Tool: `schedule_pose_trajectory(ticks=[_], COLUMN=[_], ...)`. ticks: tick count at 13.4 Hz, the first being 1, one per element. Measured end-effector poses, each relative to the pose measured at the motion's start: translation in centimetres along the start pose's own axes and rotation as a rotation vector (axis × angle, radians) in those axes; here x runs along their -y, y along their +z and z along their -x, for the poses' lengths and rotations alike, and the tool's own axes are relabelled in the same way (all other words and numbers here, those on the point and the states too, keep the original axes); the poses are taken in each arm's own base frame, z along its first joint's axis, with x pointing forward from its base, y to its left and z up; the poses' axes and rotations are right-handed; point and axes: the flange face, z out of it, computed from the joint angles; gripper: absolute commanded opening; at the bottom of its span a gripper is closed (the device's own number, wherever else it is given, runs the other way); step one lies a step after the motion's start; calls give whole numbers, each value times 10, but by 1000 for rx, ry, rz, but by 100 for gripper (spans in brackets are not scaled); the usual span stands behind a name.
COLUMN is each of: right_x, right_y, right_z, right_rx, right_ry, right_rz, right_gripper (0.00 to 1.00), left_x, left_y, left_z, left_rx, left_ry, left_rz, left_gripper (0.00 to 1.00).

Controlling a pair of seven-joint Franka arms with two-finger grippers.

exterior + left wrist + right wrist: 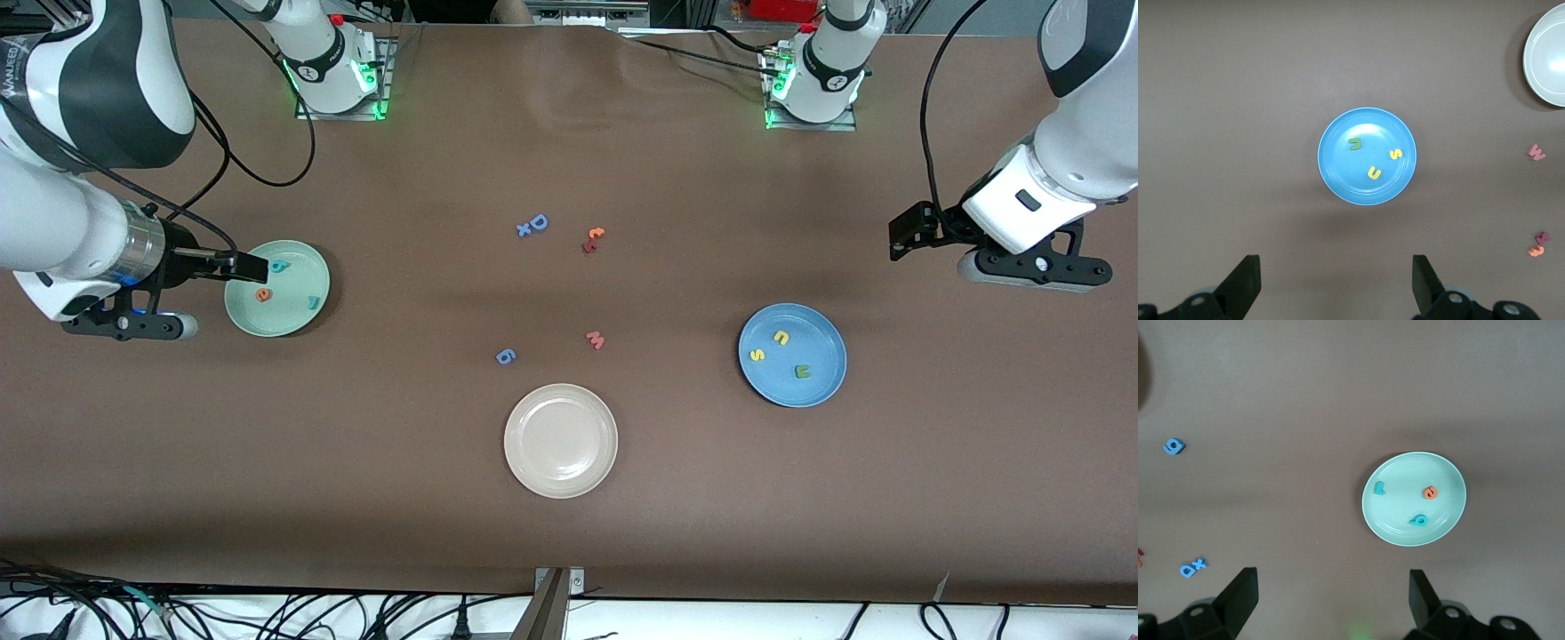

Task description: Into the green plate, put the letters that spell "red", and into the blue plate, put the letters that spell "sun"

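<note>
The green plate [298, 311] near the right arm's end of the surface [569, 533] holds the teal r [313, 302], orange e [262, 294] and teal d [280, 265]. The blue plate [822, 373] toward the left arm's end holds the yellow s [757, 355], yellow n [781, 337] and green u [802, 371]. The right gripper [253, 265] hangs wide open over the green plate's edge. The left gripper [907, 236], also wide open and empty, hangs near the left arm's end.
</note>
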Motion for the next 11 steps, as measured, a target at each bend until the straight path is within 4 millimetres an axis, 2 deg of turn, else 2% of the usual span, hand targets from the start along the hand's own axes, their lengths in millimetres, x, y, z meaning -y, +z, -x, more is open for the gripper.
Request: schedule_pose_trajectory(ticks=[7,11], right_x=[7,15], right_y=[-2,-5], right_z=[-2,0], right_rx=[-31,-42], right_ry=[-53,-76], right_rz=[9,16], right_gripper=[99,99], left_x=[5,0], left_y=[-15,-8], left_z=[11,19], left_rx=[-26,-8], left_ry=[-8,2], left_rz=[-12,-15], left_gripper=[100,100])
